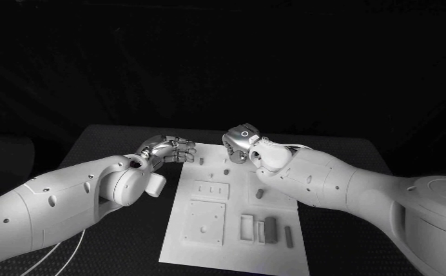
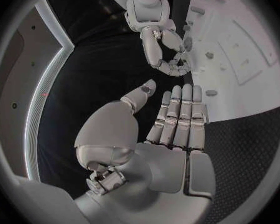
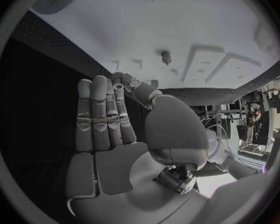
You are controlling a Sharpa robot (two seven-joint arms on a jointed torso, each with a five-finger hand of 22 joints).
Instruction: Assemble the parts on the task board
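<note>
Left hand (image 1: 170,149): fingers straight, holding nothing, at the task board's (image 1: 232,250) ten o'clock corner.
Right hand (image 1: 243,142): fingers curled in to the thumb, pinching a small part, at twelve.
Progress: parts (image 1: 269,229) lay loose; assembly seemed barely begun.

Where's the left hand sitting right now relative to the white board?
In the head view, the silver left hand sits at the far left corner of the white task board, just off its edge over the black table, open and holding nothing, across from the right hand.
</note>
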